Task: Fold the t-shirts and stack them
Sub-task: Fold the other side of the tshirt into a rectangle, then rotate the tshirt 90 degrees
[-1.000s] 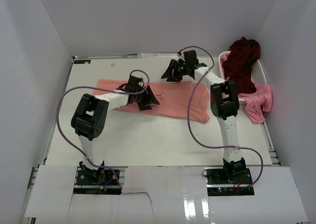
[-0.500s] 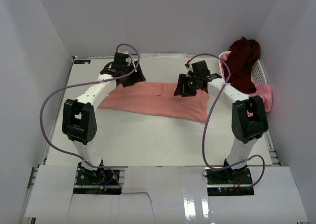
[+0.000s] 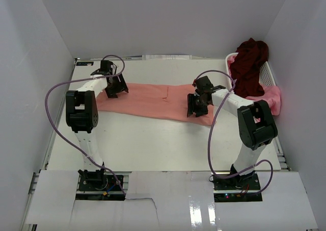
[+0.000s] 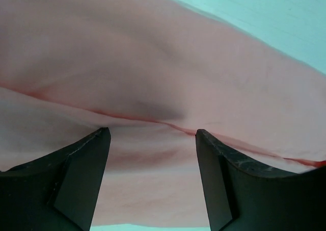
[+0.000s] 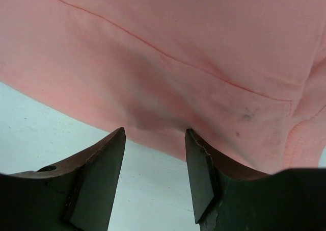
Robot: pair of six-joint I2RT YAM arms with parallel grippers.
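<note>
The salmon-pink t-shirt (image 3: 153, 101) lies as a long flat band across the middle of the table. My left gripper (image 3: 113, 86) is open, low over its left end; the left wrist view shows cloth (image 4: 153, 62) with a seam between the spread fingers (image 4: 81, 180). My right gripper (image 3: 196, 106) is open at the shirt's near right edge; the right wrist view shows the hem (image 5: 178, 37) just ahead of its fingertips. The dark maroon t-shirt (image 3: 249, 62) is heaped in the basket. The brighter pink t-shirt (image 3: 269, 102) hangs over the basket's near side.
The white slatted basket (image 3: 268, 74) stands at the back right against the wall. White walls close in the table (image 3: 153, 144) on three sides. Purple cables loop over both arms.
The left gripper has swung from the shirt's middle out to its left end. The right gripper has come from behind the shirt down to its near right edge. The shirt lies about as long and flat as before.
</note>
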